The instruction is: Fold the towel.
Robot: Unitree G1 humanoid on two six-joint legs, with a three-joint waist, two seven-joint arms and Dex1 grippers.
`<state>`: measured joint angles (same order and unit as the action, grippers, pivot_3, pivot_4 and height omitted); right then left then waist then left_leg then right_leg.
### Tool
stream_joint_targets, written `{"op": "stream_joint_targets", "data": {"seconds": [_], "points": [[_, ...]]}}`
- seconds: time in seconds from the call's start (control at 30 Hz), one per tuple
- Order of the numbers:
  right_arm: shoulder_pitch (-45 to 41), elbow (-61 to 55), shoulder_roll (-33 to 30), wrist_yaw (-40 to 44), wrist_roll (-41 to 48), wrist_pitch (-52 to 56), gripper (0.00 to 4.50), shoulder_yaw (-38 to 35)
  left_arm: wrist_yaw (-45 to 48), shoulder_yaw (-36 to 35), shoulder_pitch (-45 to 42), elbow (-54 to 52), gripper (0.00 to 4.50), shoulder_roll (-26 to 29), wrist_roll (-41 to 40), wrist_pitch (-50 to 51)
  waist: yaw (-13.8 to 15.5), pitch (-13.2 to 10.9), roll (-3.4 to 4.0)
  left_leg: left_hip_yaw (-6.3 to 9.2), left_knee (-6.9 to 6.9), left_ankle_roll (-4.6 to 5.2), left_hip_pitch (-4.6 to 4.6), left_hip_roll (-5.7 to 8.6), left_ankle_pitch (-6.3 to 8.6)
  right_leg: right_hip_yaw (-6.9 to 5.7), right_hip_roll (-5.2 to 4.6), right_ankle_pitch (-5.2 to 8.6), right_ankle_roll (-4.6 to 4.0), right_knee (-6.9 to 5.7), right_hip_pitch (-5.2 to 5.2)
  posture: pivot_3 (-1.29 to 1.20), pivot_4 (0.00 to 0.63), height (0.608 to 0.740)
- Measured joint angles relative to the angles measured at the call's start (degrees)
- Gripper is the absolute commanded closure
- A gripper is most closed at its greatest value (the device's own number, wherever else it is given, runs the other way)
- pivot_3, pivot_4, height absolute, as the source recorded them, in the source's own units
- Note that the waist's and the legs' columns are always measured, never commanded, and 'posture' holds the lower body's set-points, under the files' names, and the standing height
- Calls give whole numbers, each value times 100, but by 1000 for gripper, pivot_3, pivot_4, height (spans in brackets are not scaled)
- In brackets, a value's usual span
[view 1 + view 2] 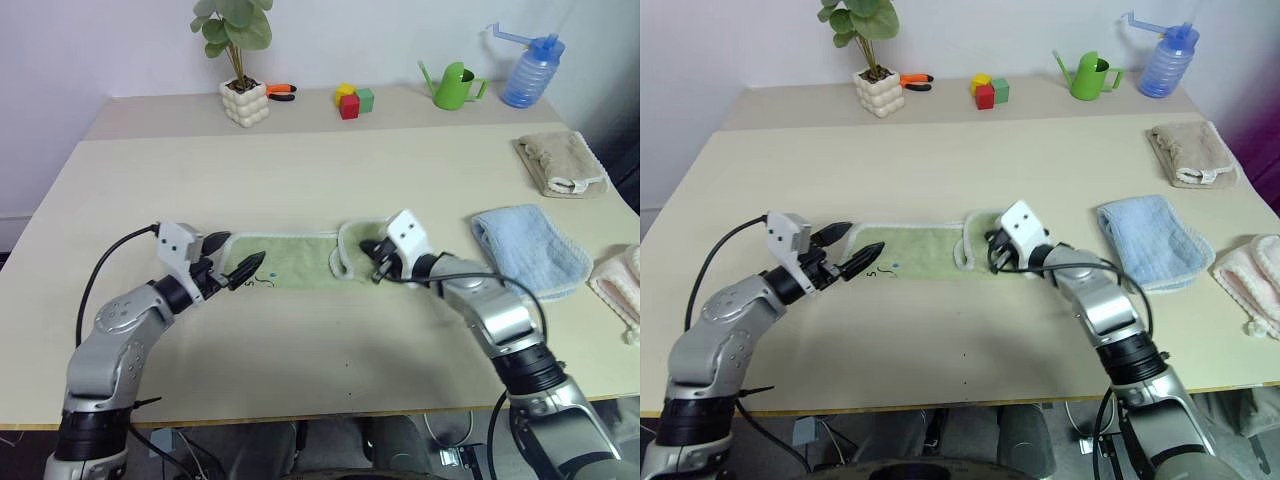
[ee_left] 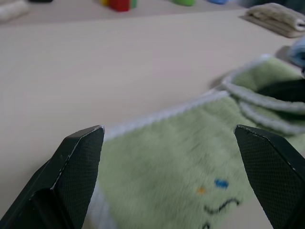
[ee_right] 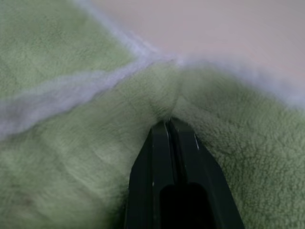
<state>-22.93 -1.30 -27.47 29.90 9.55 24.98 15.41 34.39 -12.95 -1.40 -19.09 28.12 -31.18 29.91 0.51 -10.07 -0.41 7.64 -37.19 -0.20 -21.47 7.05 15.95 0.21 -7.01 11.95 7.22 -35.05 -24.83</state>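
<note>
1. Across the head camera's left eye view, the light green towel (image 1: 290, 262) lies flat as a long strip on the beige table (image 1: 300, 180), its right end curled up into a small flap; the right gripper (image 1: 378, 262) sits at that flap and the left gripper (image 1: 243, 272) hovers at the strip's other end, near the dark squiggle mark (image 1: 266, 281)
2. From the right eye view, the scene reads the same: a folded light blue towel (image 1: 1150, 240) lies well apart on the robot's right, a folded beige towel (image 1: 1188, 152) beyond it
3. Along the left wrist view, the left gripper's fingers (image 2: 78, 162) stand wide apart and released, holding nothing, with the towel's whitish edging between and ahead of them
4. Close in, the right wrist view shows the right gripper clenched, its fingers pressed together on a pucker of green terry at the hem
5. Risk, as I judge it: that pinch looks shallow, so pulling the flap across could let the cloth slip out, or drag the whole strip askew since the left end is unheld
</note>
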Motion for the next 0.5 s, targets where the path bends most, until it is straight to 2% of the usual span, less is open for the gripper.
{"op": "stream_joint_targets", "data": {"seconds": [0.1, 0.13, 0.23, 0.33, 0.43, 0.5], "points": [[77, 11, 49, 24, -115, -180, 4485, -33, -105, -319, 516, -421, 30, 6, -459, 407, 1, 3, -5, 1, 1, 20, 3, -1, 12, 0, 3, 0, 0, -1, 1, 0, 150, 730], [95, -5, 57, 50, -114, -187, 4247, -74, -138, -452, 663, -548, 15, 10, -651, 574, 4, 3, -5, 3, 1, 19, 3, -2, 12, 0, 4, 0, 0, -3, 1, 0, 150, 730], [134, -212, -3, 264, -70, -217, 3173, -181, -267, -921, 1164, -927, 0, 14, -1408, 1047, 8, 2, -3, 3, 1, 20, 2, -2, 14, 1, 4, 0, 0, -2, 0, 0, 150, 730], [147, -611, -246, 563, -16, -344, 1696, -361, -589, -1317, 1622, -1081, 0, -116, -2346, 1560, 14, 1, -2, 4, 1, 20, 1, -2, 15, 1, 4, 1, 0, -2, -1, 0, 150, 730], [147, -982, -378, 783, 29, -474, 185, -523, -1107, -1388, 1772, -1092, 0, -329, -3115, 1881, 33, 1, -3, 7, -2, 19, 2, -2, 16, -2, 3, 2, 0, -1, 8, 0, 150, 730], [148, -1179, -425, 925, 73, -571, 79, -562, -1566, -1368, 1780, -1101, 0, -505, -3558, 2016, 26, 1, -6, 7, -2, 19, 3, -2, 16, -1, 3, 2, 0, -1, 8, 0, 150, 730]]}}
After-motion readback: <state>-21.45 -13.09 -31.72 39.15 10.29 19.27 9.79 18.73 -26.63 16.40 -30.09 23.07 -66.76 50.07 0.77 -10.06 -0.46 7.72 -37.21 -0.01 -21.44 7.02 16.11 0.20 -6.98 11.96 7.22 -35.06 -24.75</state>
